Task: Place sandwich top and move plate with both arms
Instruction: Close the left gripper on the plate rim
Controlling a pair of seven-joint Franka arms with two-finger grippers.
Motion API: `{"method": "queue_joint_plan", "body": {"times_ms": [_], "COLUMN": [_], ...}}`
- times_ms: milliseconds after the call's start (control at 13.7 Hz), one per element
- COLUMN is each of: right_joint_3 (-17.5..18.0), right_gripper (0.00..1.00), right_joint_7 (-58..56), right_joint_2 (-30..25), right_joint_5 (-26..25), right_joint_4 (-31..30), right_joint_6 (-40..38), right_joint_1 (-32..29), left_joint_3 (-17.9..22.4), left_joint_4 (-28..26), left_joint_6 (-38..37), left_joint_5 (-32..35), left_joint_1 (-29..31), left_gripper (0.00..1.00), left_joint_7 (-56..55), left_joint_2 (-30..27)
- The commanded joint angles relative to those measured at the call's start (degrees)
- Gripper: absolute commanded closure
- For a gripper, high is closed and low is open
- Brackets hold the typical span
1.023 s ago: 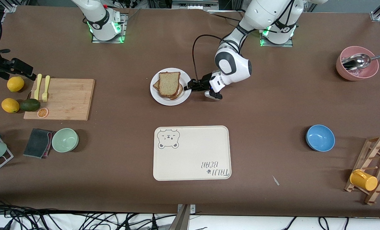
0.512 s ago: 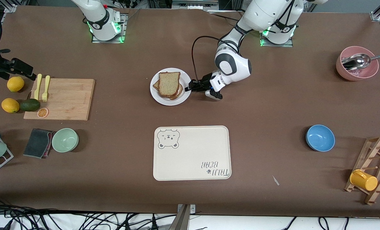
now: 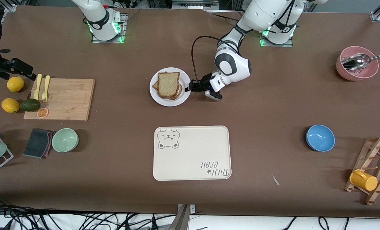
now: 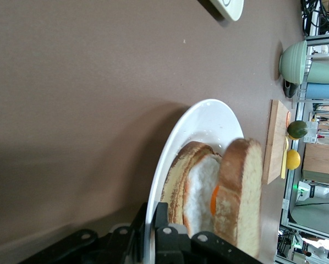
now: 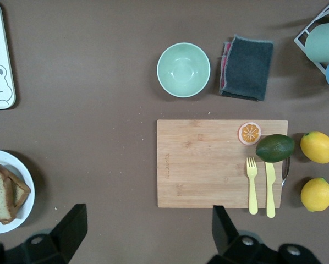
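Note:
The white plate (image 3: 155, 95) sits mid-table, nearer to the robots' bases than the bear tray. The sandwich top (image 3: 169, 83), a speckled brown slice, lies on a stack of bread on the plate. In the left wrist view the sandwich top (image 4: 239, 192) covers a fried egg (image 4: 200, 187) on a lower slice. My left gripper (image 3: 187, 88) is shut on the plate's rim (image 4: 170, 154) at the side toward the left arm's end, one finger above and one below. My right gripper (image 5: 148, 220) is open and empty, high over the table beside the cutting board.
The cream bear tray (image 3: 193, 153) lies nearer to the front camera than the plate. A wooden cutting board (image 3: 60, 99) with fork, knife, avocado and lemons, a green bowl (image 3: 65, 140) and a grey cloth lie toward the right arm's end. A blue bowl (image 3: 320, 138), a pink bowl (image 3: 357, 67) and a mug rack stand toward the left arm's end.
The plate with the sandwich has shifted very slightly toward the right arm's end with the left gripper on its rim. The left arm's elbow has moved a little.

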Motion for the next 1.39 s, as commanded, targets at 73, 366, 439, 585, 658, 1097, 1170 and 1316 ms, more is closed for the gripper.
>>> {"method": "queue_joint_plan", "body": {"times_ms": [73,366,439,585,658,1097,1170,1316], "right_joint_3": [0.0,-0.1,-0.1,-0.2,-0.2,-0.2,-0.2,-0.2], "right_gripper": [0.0,0.0,0.0,0.0,0.0,0.0,0.0,0.0], "right_joint_7": [-1.1,-1.1,-1.1,-1.0,-1.1,-0.9,-0.9,-0.9], "right_joint_2": [0.6,0.6,0.6,0.6,0.6,0.6,0.6,0.6], "right_joint_5": [0.7,0.8,0.7,0.8,0.8,0.8,0.8,0.8], "right_joint_4": [1.6,1.6,1.6,1.6,1.6,1.6,1.6,1.6], "right_joint_6": [-1.4,-2.3,-2.3,-2.3,-2.3,-2.2,-2.3,-2.3], "right_joint_1": [0.0,0.0,-0.1,-0.1,-0.1,-0.1,-0.1,-0.1], "left_joint_3": [0.5,0.4,0.5,0.5,0.5,0.4,0.4,0.4], "left_joint_4": [0.5,0.5,0.5,0.6,0.5,0.6,0.6,0.6], "left_joint_6": [1.0,0.9,0.9,0.8,0.8,0.1,-0.4,-2.0], "left_joint_5": [-2.4,-2.5,-2.5,-2.5,-2.5,-2.6,-2.6,-2.6], "left_joint_1": [-0.7,-0.1,0.2,0.6,0.8,3.2,3.8,5.3], "left_gripper": [0.99,1.0,1.0,1.0,1.0,1.0,1.0,1.0], "left_joint_7": [2.3,4.0,4.6,4.8,4.8,4.8,4.8,4.8], "left_joint_2": [0.1,-0.4,-0.5,-1.1,-1.4,-3.5,-4.1,-4.9]}}
